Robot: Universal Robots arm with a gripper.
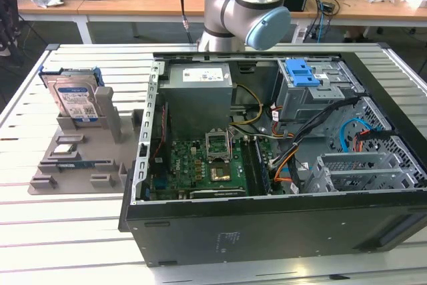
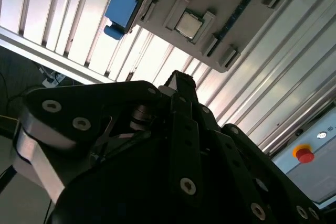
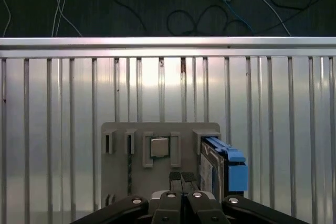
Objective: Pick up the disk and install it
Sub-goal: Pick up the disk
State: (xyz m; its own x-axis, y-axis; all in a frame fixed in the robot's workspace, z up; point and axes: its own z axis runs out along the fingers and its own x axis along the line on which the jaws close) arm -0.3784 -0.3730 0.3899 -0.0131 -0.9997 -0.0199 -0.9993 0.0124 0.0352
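The disk (image 1: 75, 100) is a silver hard drive with a white-and-blue label. It stands on edge in a grey holder (image 1: 87, 165) on the slatted table, at the exterior view's left. In the first wrist view the disk (image 3: 212, 165) shows edge-on with its blue side bracket (image 3: 234, 167). That bracket (image 2: 121, 8) also shows in the second wrist view. My gripper (image 3: 182, 178) hangs well above the holder, shut with its fingertips together and nothing between them. It sits beside the disk, over the holder's middle. The second wrist view shows the gripper (image 2: 180, 78) from behind.
A small silver chip (image 3: 159, 147) lies in the holder next to the disk. The open computer case (image 1: 267, 165) fills the table's right, with a grey drive cage and blue latch (image 1: 303, 71) at its back. The arm (image 1: 247, 5) rises behind the case.
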